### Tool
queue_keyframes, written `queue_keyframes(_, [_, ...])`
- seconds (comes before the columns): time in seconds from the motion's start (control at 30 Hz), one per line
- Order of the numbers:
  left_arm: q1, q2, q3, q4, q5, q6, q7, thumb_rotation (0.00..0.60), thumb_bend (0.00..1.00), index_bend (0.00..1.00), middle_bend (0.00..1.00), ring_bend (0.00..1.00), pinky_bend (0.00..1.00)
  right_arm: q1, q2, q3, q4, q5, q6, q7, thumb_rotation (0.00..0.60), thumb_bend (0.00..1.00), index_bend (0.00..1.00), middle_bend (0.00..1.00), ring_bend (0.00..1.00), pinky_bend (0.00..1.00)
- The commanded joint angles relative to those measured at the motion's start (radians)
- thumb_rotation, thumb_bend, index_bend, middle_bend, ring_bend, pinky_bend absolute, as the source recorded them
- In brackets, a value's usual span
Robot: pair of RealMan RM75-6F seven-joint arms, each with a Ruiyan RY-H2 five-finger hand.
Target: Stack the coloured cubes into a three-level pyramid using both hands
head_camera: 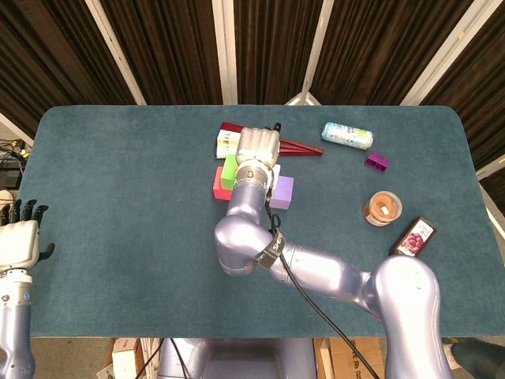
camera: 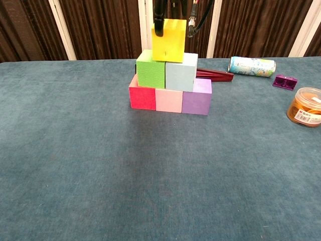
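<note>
Teal carpet-like cloth covers the wide table [camera: 75, 165], the largest thing in both views. On it, towards the far middle, stands the block pyramid: a bottom row of a red cube [camera: 142, 95], a pink cube [camera: 168, 100] and a purple cube [camera: 196, 99] set touching side by side, and above them a green cube [camera: 151, 71] and a pale blue cube [camera: 181, 73], also touching. The right hand [head_camera: 257, 147] reaches over the stack from above and holds the yellow cube [camera: 168, 40] between its dark fingers [camera: 159, 20], the cube resting on or just over the seam of the green and pale blue cubes; I cannot tell which. The left hand [head_camera: 19, 237] hangs off the table's near left edge, fingers straight and holding nothing. Behind the stack lies a dark red flat stick [camera: 214, 74]; to the right lie a printed drinks can on its side [camera: 252, 66], an orange-filled clear jar [camera: 305, 106] and a small purple brick [camera: 284, 81].
</note>
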Motion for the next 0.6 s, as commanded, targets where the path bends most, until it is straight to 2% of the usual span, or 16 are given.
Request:
queue_keyframes(0.03, [0.0,0.0,0.0,0.0,0.0,0.001,0.001,0.6,0.33,0.2,0.08,0.0,0.0,0.001,-0.002,0.0,0.002,0.0,0.003,-0.002,0.6,0.35,0.32,0.28,0.17,0.0])
queue_keyframes(0.6, [0.0,0.002,-0.001,0.001,-0.001,0.002,-0.002,0.6,0.33,0.2,0.08,0.0,0.0,0.004,-0.014,0.009,0.016,0.006,0.0,-0.019,0.6,0.35,0.29,0.24,0.13,0.0])
